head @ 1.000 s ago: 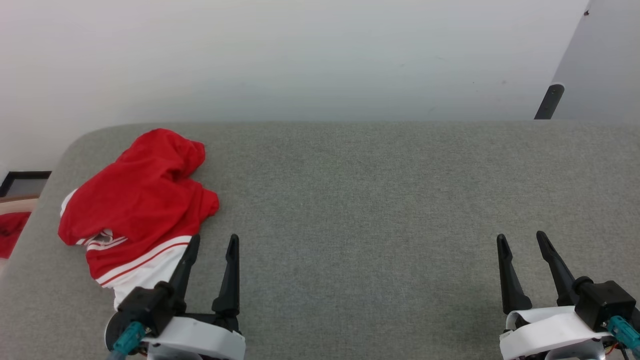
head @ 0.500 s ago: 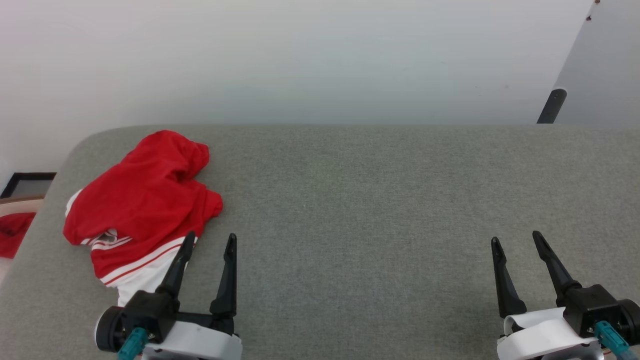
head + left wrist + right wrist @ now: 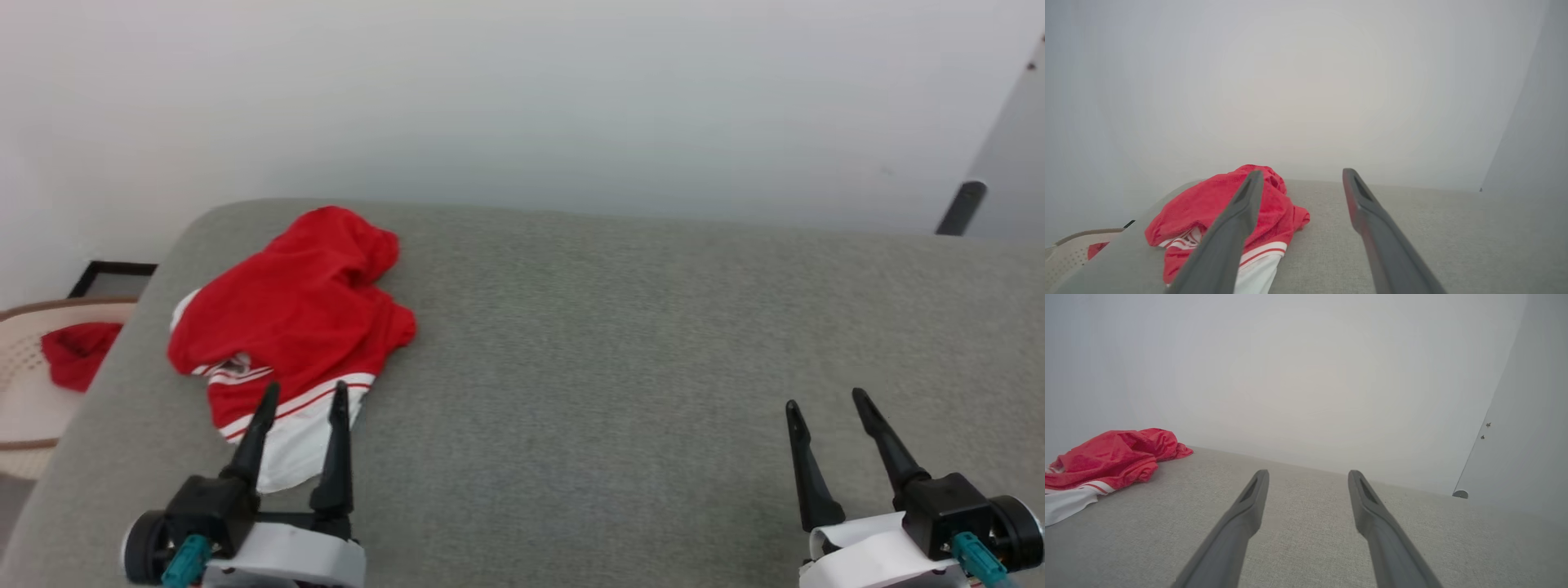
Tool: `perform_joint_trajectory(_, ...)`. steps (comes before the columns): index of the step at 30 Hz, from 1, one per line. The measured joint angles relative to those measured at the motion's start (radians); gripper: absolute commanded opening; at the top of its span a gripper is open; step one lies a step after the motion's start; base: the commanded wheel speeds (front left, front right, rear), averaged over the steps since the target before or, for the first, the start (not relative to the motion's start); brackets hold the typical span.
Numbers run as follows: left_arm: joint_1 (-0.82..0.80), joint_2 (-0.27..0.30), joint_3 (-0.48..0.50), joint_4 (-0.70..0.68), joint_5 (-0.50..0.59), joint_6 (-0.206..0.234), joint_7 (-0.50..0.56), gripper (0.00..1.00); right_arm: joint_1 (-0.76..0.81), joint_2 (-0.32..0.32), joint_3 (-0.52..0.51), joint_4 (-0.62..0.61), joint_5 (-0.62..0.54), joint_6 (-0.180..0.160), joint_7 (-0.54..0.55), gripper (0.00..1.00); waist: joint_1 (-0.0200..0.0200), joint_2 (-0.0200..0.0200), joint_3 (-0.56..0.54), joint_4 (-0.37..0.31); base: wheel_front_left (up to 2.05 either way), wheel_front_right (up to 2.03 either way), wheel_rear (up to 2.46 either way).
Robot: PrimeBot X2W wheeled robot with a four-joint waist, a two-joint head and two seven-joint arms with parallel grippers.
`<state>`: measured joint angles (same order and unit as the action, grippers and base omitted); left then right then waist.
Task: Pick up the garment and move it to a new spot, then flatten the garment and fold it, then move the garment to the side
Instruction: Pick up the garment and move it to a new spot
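Head view: the garment (image 3: 294, 302) lies crumpled at the far left of the grey worktop (image 3: 612, 367). My left gripper (image 3: 304, 390) points over its white sleeve, fingers spread, holding nothing. My right gripper (image 3: 824, 400) is well apart from it, spread wide and empty.
Left wrist view: the red heap shows behind my left finger.
Right wrist view: grey worktop lies between my fingers, with the garment at far left.

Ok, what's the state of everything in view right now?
garment, crumpled heap, unfolded, lying at the left end of the grey surface
left tool, open, empty, poised over the garment's white edge
right tool, open, empty, over bare surface
basket, beside the surface, holds a red cloth
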<state>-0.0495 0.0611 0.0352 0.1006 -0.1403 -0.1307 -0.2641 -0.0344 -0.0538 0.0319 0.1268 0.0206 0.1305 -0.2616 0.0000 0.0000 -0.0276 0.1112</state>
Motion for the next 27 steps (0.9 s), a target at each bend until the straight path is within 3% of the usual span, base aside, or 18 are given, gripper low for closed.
perform_joint_trajectory(18,0.048,-0.007,0.077,-0.02,0.03,0.015,0.0,1.0,-0.015,0.001,0.077,0.03,0.015,0.0,-0.002,1.0,0.0,0.0001,-0.031,0.173,0.0,0.0,0.0)
perform_joint_trajectory(27,0.019,0.004,0.072,0.031,0.012,0.012,0.0,1.0,-0.029,0.002,0.084,0.034,0.015,0.0,-0.002,1.0,0.0,0.0001,-0.011,0.174,0.0,0.0,0.0)
